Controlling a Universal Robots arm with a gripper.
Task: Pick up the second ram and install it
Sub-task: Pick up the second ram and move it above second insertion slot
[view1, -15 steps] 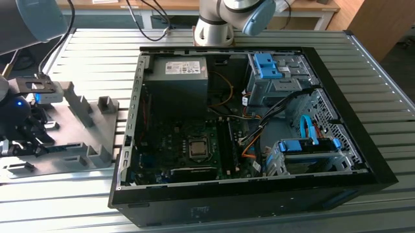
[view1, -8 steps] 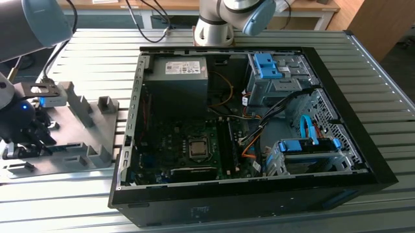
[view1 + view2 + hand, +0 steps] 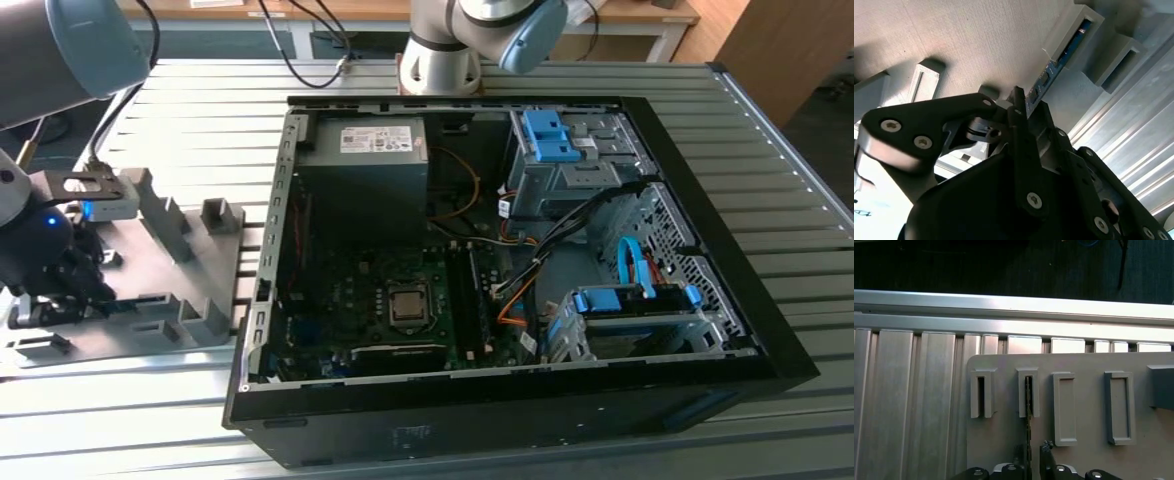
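Second ram (image 3: 1028,407) is standing on its thin edge in one of the grey slotted holders (image 3: 1028,386) on the grey plate (image 3: 1004,440), so it isn't in the PC yet. In the first wrist view you see it edge-on, running as a thin line from that holder straight down into the gripper (image 3: 1033,456). In the second wrist view (image 3: 1070,47) you see its blue-green side with a few dark chips, one end tucked in a holder and the other end reaching the gripper (image 3: 1030,107). The gripper sits right around that end, but honestly I can't tell whether it's clamped on the strip or just loose around it. More grey holders (image 3: 982,395) line up beside the one in use, all on the same plate. In the exterior view the black gripper (image 3: 56,275) hangs low over the plate (image 3: 134,255) at the exterior view's left, and the plate lies on the ribbed metal table (image 3: 801,200) just beside the open computer case (image 3: 467,425). The case lies on its side with the motherboard (image 3: 340,300) facing up, the processor socket (image 3: 404,303) in the middle of it, a grey power supply (image 3: 367,160) at the far end and bright blue drive brackets (image 3: 550,135) toward the exterior view's right. The arm's base (image 3: 441,55) stands on the table behind the case.
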